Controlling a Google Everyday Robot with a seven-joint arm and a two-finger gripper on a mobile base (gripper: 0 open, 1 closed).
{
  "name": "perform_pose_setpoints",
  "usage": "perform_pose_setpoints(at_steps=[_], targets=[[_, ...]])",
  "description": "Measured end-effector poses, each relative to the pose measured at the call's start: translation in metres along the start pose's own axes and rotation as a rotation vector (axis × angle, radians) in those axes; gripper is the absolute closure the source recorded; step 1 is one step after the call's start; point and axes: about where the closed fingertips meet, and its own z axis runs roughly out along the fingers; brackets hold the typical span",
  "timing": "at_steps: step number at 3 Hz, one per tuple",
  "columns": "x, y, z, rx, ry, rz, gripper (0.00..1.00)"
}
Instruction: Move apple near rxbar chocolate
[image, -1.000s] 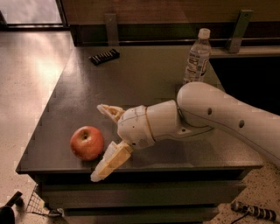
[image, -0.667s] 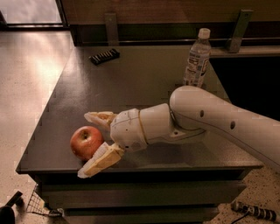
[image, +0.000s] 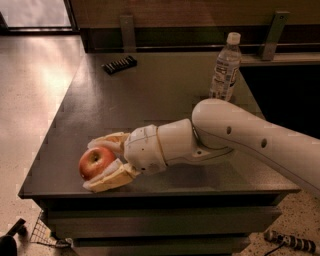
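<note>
The red apple (image: 94, 162) with yellowish patches sits near the front left corner of the dark table (image: 160, 100). My gripper (image: 92, 166) reaches in from the right and its two tan fingers (image: 109, 141) lie against the apple's far and near sides, shut on it. The apple rests on or just above the table surface. The rxbar chocolate (image: 119, 64), a flat black bar with light marks, lies at the far left of the table, well away from the apple.
A clear plastic water bottle (image: 225, 67) stands upright at the table's far right, just behind my white arm (image: 240, 140). The table's front edge is close below the apple. A wall rail runs behind the table; floor lies to the left.
My gripper has moved left from beside the apple to around it, and its fingers have closed from wide open onto the apple. The bar and bottle have not moved.
</note>
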Motion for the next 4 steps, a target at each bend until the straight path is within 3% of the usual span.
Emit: perform_pose_setpoints(at_steps=[1, 2, 3, 4], targets=[[-0.001, 0.001, 0.001, -0.003, 0.001, -0.003, 0.88], [-0.002, 0.002, 0.002, -0.006, 0.001, -0.004, 1.0], [-0.002, 0.002, 0.002, -0.006, 0.001, -0.004, 1.0], [-0.009, -0.024, -0.015, 0.034, -0.019, 0.023, 1.0]])
